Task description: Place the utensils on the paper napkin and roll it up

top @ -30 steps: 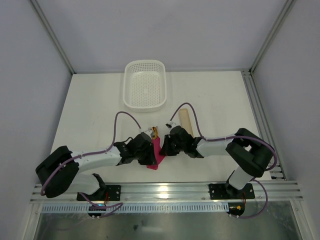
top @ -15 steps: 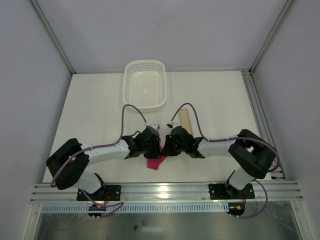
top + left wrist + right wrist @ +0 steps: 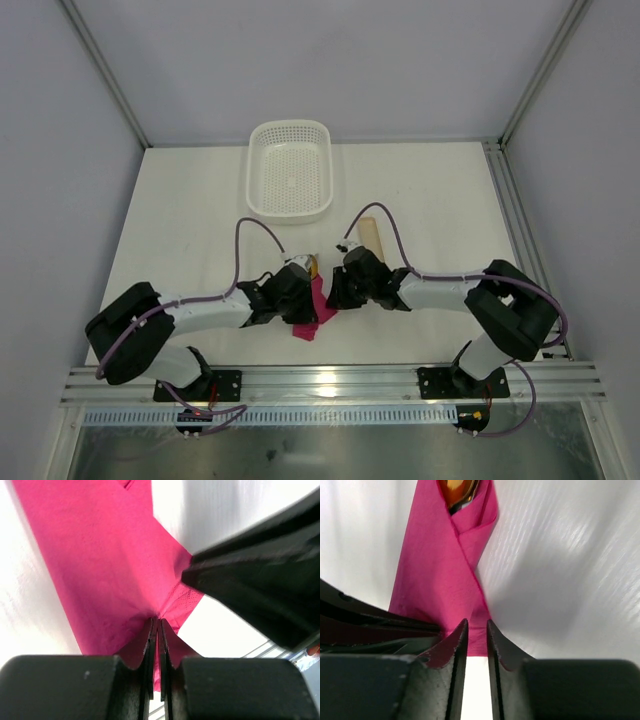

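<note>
**Top external: paper napkin (image 3: 308, 326) largely hidden**

The napkin lies towards the near edge of the table (image 3: 200, 220), covered except for its near tip and a stretch between the grippers. The left gripper (image 3: 158, 625) pinches a fold. The right gripper (image 3: 475, 630) is nearly closed around one end, grip unclear. Only a gold utensil head (image 3: 459, 491) peeks out.

**A:** What is the paper napkin (image 3: 440, 575) made of?
**B:** Thin magenta paper, matt, softly creased, finely dimpled along one flap.
**A:** And the utensil (image 3: 460, 492) inside?
**B:** Its head is polished gold metal, mirror-glossy.
**A:** Around them?
**B:** A white perforated plastic basket (image 3: 290, 185), slightly shiny; a pale beige strip (image 3: 371, 240), matt; a smooth white table (image 3: 440, 200) with soft sheen; the left gripper (image 3: 157, 621), its fingers (image 3: 147, 650) black and dull.
</note>
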Available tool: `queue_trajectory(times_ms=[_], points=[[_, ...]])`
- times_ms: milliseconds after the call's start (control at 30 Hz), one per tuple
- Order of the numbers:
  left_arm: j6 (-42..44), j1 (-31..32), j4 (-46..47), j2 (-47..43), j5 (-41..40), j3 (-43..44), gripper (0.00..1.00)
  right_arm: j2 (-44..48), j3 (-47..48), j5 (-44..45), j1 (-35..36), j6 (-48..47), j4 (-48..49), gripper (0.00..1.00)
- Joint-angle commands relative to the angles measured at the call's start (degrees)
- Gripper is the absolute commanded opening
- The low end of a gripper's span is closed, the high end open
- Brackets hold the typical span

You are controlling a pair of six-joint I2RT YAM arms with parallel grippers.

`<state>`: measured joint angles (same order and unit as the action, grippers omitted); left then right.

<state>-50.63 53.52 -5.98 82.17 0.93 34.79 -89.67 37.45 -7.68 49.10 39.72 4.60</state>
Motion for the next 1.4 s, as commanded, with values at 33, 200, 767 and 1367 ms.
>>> queue_trajectory(times_ms=[33,200,767,1367], points=[[-0.96,0.18,-1.14,-2.63,-2.25,-3.32,0.08,1.43,3.15,-1.19,-2.78,-5.0,-3.55,0.28],[-1.05,0.18,-1.14,-2.98,-2.25,-3.58,0.08,-2.08,6.92,-4.18,-4.01,-7.12,-3.11,0.44],[-2.72,1.33,1.67,-4.39,-1.54,-5.52,0.08,-8.94,12.29,0.03,-2.26,-3.08,-8.19,0.52],[-3.95,1.41,3.96,-4.92,-1.28,-6.66,0.06,-11.84,13.18,4.26,1.96,0.18,-11.28,0.39]])
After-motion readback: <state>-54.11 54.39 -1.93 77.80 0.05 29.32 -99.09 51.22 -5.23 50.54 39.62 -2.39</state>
